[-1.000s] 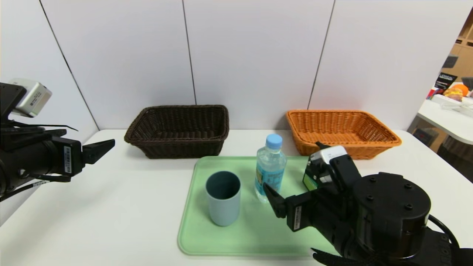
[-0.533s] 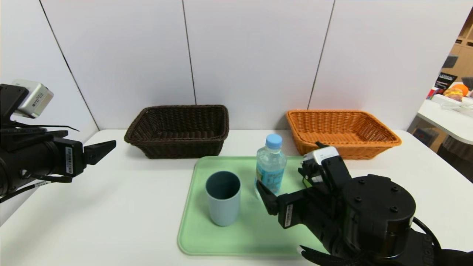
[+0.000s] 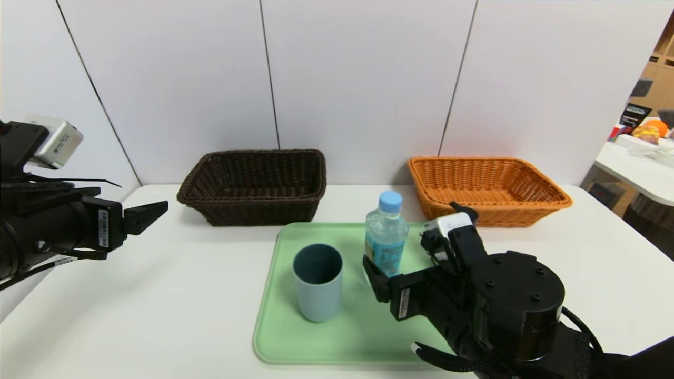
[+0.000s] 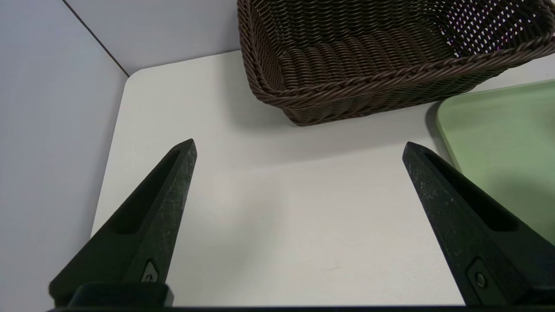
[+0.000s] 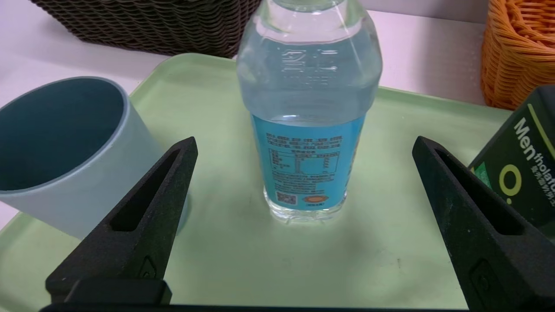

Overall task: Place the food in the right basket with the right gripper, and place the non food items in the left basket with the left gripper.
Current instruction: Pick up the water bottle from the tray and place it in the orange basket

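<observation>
**Two fingers spread wide, water bottle standing between their lines**

Two baskets sit at the back of my white bench [image 3: 174, 295]: the dark brown basket [image 3: 254, 185] on my left and the orange basket [image 3: 487, 188] on my right. In front of them lies a pale green tray [image 3: 316, 337].

My right gripper [image 5: 303, 147] hangs low over the tray, pointing forward and slightly down, its fingers [image 5: 143, 216] fully apart and holding nothing. In my right wrist view the water bottle [image 3: 385, 238] stands upright on the tray straight ahead of me, centred in the gap between my two tips but still a little beyond them, untouched. Its blue label faces me and its light blue cap shows in the head view. From the head view my near fingertip sits just in front of the bottle's base.

Off to the bottle's left stands the blue-grey cup [image 3: 318, 281], upright and open, close beside my left-hand finger in the wrist view; I cannot tell whether they touch. On the other side, the black pump bottle [image 5: 518, 173] with its green label peeks in just past my other finger; in the head view my own arm mostly hides it.

My left gripper [image 4: 299, 147] is parked above the bench's left edge, fingers wide apart and empty, aimed toward the brown basket and well apart from the tray's items.
</observation>
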Controlling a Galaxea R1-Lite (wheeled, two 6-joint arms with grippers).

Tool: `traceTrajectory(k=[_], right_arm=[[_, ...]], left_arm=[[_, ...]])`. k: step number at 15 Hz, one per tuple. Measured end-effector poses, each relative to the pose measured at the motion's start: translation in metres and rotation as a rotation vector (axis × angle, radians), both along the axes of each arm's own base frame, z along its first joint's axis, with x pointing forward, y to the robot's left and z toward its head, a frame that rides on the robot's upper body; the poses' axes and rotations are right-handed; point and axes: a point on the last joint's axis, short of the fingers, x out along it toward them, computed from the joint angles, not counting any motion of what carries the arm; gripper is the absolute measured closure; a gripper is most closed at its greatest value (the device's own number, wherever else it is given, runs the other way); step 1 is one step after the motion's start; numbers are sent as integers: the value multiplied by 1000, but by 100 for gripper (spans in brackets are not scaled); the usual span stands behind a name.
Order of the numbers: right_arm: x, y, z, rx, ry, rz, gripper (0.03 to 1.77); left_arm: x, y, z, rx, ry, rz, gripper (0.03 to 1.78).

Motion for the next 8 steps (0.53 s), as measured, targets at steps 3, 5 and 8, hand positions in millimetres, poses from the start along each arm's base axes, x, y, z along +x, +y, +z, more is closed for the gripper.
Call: traceTrajectory(k=[3,5,8], right_arm=[[3,0,4,38,-33,-9,9],[6,0,5,61,-52,-14,9],[8,3,4,77,-69,-12,9]], left_arm=[[3,0,-2,-6,10,1,12],[4,-1,-3,-12,18,3,12],[7,-1,-5,-21,27,6,12]])
